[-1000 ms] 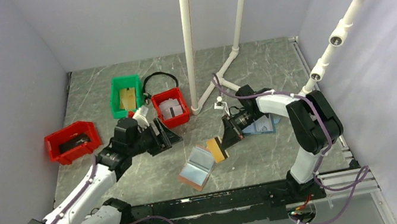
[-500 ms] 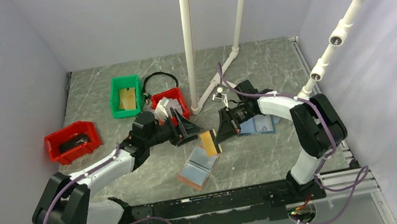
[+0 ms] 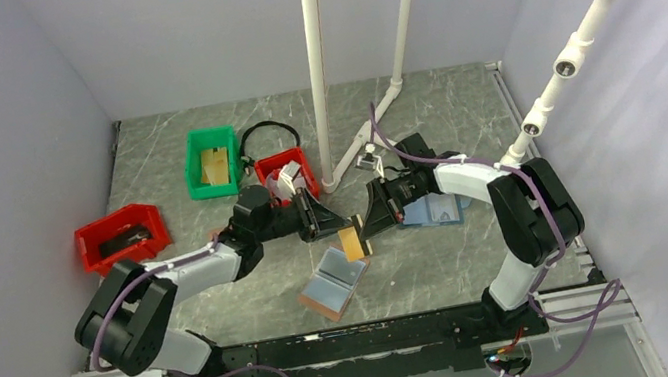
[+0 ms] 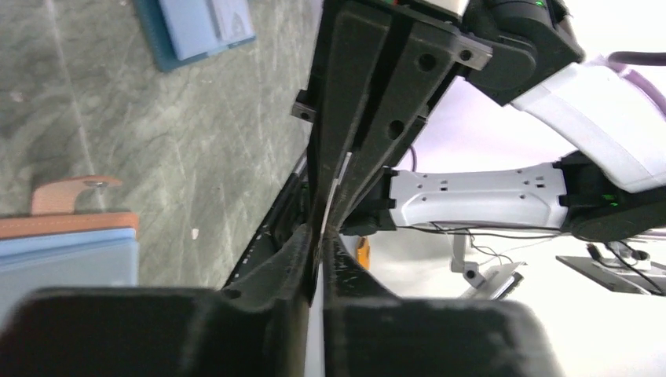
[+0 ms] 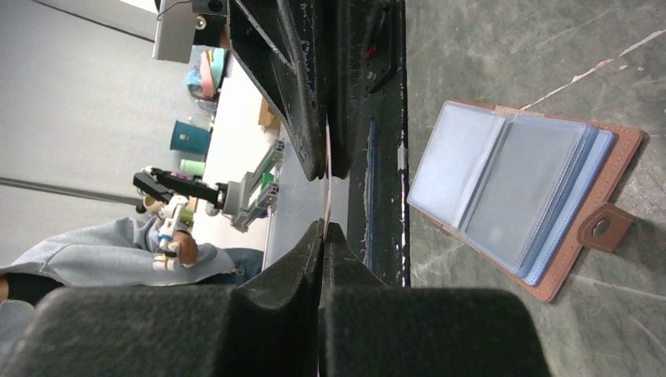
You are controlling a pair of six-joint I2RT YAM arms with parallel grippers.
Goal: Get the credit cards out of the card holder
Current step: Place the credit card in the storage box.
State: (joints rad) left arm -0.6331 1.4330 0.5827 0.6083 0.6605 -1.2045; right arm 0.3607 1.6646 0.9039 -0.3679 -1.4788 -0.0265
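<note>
Swinging in from the far-left bins, the left gripper (image 3: 331, 227) has reached the middle of the surface and narrowed its jaws onto the credit card (image 3: 351, 243). The right gripper (image 3: 364, 229) has meanwhile lifted that card a little toward the far edge. Both pairs of jaws are pinched on the card, which shows edge-on between them in the wrist views, clear of the surface. The card holder (image 3: 333, 285) lies open near the near edge, about mid-width, sleeves up.

This looks like a handover. The right jaws should release only once the left pinch is firm, then back straight out so the thin card neither twists nor slips.

An all-blue holder (image 3: 435, 211) lies under the right forearm. A red bin (image 3: 277, 160) sits just behind the left wrist, with a green bin (image 3: 194, 175) beside it. The white pipe (image 3: 319, 69) stands close behind the meeting point and needs minding as the arms part.
</note>
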